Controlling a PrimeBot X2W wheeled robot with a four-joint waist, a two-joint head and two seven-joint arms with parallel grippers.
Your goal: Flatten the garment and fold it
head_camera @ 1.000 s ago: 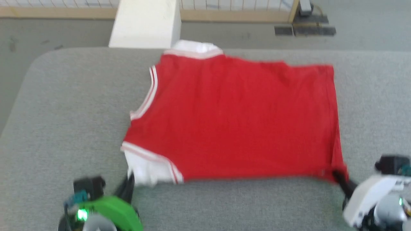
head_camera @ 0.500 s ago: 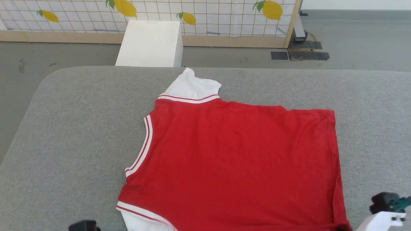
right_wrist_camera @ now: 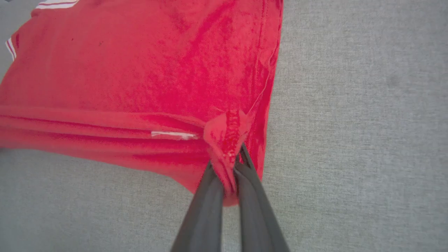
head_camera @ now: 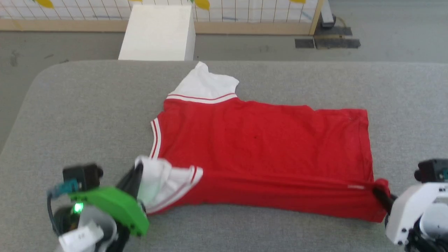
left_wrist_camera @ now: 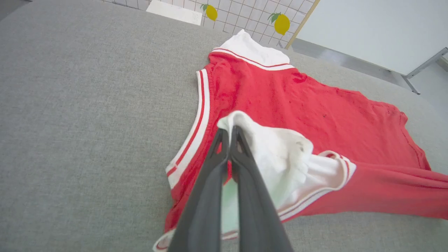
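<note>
The red garment [head_camera: 259, 140] lies spread back-up on the grey table [head_camera: 87, 105], collar toward the robot's left, its near edge raised in a long ridge. The left gripper [left_wrist_camera: 229, 132] has its fingers clenched on the near white sleeve [head_camera: 161, 183]; the right gripper [right_wrist_camera: 231, 164] pinches the near hem corner [right_wrist_camera: 227, 134]. A white box [head_camera: 157, 33] stands beyond the table.
</note>
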